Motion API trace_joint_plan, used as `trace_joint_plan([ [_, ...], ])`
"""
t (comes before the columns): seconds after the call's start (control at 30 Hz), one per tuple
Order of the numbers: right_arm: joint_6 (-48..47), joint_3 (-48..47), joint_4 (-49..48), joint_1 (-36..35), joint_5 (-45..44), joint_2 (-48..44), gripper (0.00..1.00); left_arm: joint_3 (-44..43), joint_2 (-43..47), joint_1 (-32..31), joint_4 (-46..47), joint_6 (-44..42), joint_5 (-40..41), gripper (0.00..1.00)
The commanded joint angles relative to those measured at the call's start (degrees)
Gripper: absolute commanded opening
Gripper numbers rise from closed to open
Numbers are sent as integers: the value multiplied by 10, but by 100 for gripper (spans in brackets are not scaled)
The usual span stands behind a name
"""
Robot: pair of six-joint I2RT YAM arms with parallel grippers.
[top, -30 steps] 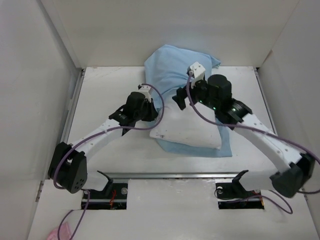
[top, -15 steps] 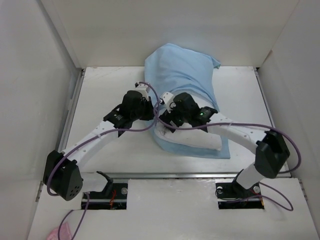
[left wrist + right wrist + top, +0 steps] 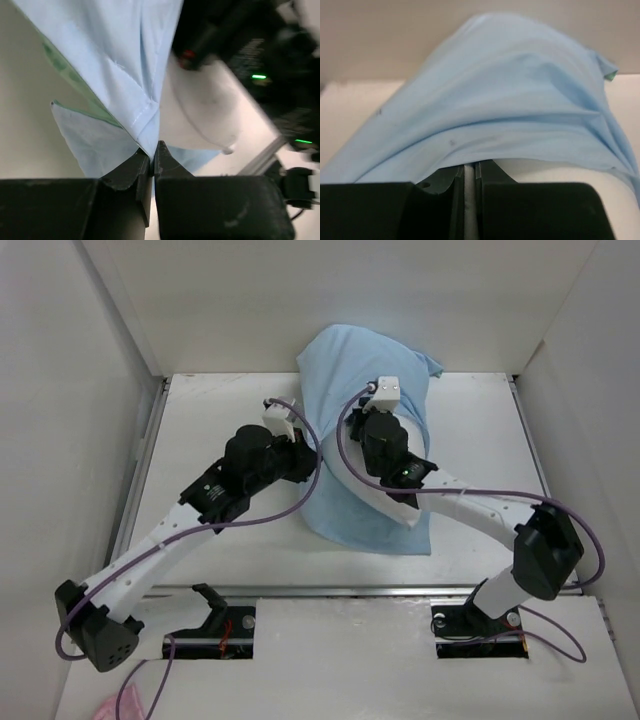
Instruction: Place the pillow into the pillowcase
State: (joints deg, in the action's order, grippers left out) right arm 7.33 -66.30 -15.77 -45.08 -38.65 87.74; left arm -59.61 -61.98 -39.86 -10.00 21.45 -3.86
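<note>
The light blue pillowcase [image 3: 365, 370] lies humped at the back middle of the table, over some of the white pillow [image 3: 398, 508], of which a broad part shows beneath my right gripper. My left gripper [image 3: 308, 466] is shut on the pillowcase's left hem. In the left wrist view the pillowcase [image 3: 125, 60] hangs from the left gripper [image 3: 152, 150], and the pillow [image 3: 200, 115] bulges out beside it. My right gripper [image 3: 378, 418] sits on the mound. Its jaws are almost together in the right wrist view [image 3: 472, 165], tips under the pillowcase [image 3: 510, 85] hem, pillow [image 3: 570, 175] just to the right. A pinch there is hidden.
White walls close in the table [image 3: 220, 420] on the left, back and right. A metal rail [image 3: 350, 590] runs along the near edge, with both arm bases on its near side. Pink cloth [image 3: 120, 705] lies at the bottom left. The case's green face [image 3: 55, 57] shows in a fold.
The right gripper went from wide open to nearly shut and moved from the pillow's left corner up onto the mound. The left gripper rose, and the pillowcase now covers far more of the pillow.
</note>
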Motion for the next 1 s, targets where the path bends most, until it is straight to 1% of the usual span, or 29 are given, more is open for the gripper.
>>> trace_joint_plan([
  [0.0, -11, -19, -322, 20, -204, 28, 0, -73, 65, -36, -13, 24, -5, 0],
  [0.07, -47, -24, -368, 20, -209, 44, 0, -81, 95, -41, -29, 44, 10, 0],
  [0.1, -56, -24, -385, 20, -216, 52, 0, -81, 105, -41, -47, 49, 21, 0],
  [0.13, -65, -18, -432, 15, -211, 71, 0, -90, 116, -41, -56, 57, 38, 0],
  [0.2, -74, -7, -468, 8, -211, 96, 0, -97, 148, -41, -75, 64, 55, 0],
  [0.23, -74, -7, -492, 8, -211, 131, 0, -103, 156, -41, -75, 70, 64, 0],
  [0.27, -74, -13, -492, 1, -211, 152, 0, -103, 161, -41, -89, 76, 90, 0],
  [0.3, -74, -22, -492, -4, -226, 177, 0, -103, 166, -41, -99, 82, 100, 0],
  [0.33, -74, -60, -480, -16, -243, 202, 0, -103, 174, -41, -107, 82, 105, 0],
  [0.37, -74, -85, -429, -24, -263, 249, 0, -103, 179, -41, -114, 87, 113, 0],
  [0.4, -74, -109, -408, -32, -281, 272, 2, -103, 186, -41, -120, 94, 113, 0],
  [0.43, -74, -156, -387, -45, -307, 293, 8, -103, 186, -41, -133, 94, 122, 0],
  [0.47, -74, -172, -343, -51, -307, 319, 17, -96, 186, -41, -141, 102, 132, 0],
  [0.5, -74, -182, -318, -56, -296, 320, 24, -96, 191, -41, -153, 117, 170, 0],
  [0.53, -74, -182, -296, -62, -272, 320, 40, -96, 191, -41, -168, 131, 200, 0],
  [0.57, -74, -161, -251, -74, -176, 303, 50, -96, 191, -41, -203, 148, 232, 0],
  [0.6, -74, -146, -221, -74, -110, 257, 63, -109, 186, -41, -221, 166, 291, 26],
  [0.63, -22, -133, -179, -74, -44, 229, 76, -110, 179, -41, -237, 197, 313, 51],
  [0.67, -5, -118, -137, -74, 123, 202, 88, -117, 179, -41, -256, 206, 330, 70],
  [0.7, 4, -113, -78, -74, 198, 157, 93, -118, 172, -41, -256, 206, 342, 100],
  [0.73, 10, -113, -54, -74, 262, 138, 95, -118, 172, -41, -256, 206, 357, 100],
  [0.77, -2, -105, -31, -74, 406, 121, 100, -118, 167, -41, -256, 206, 363, 100],
  [0.8, -7, -112, -3, -74, 454, 108, 100, -118, 167, -41, -256, 213, 371, 100],
  [0.83, -19, -123, 75, -74, 499, 90, 100, -111, 161, -41, -256, 213, 386, 100],
  [0.87, -37, -132, 119, -74, 541, 82, 100, -110, 152, -41, -256, 213, 391, 100],
  [0.9, -45, -132, 149, -74, 604, 74, 100, -110, 147, -41, -251, 213, 391, 100],
  [0.93, -52, -132, 198, -74, 621, 54, 100, -105, 141, -41, -245, 203, 391, 100],
  [0.97, -66, -119, 209, -74, 635, 40, 100, -100, 134, -41, -245, 195, 378, 100],
])
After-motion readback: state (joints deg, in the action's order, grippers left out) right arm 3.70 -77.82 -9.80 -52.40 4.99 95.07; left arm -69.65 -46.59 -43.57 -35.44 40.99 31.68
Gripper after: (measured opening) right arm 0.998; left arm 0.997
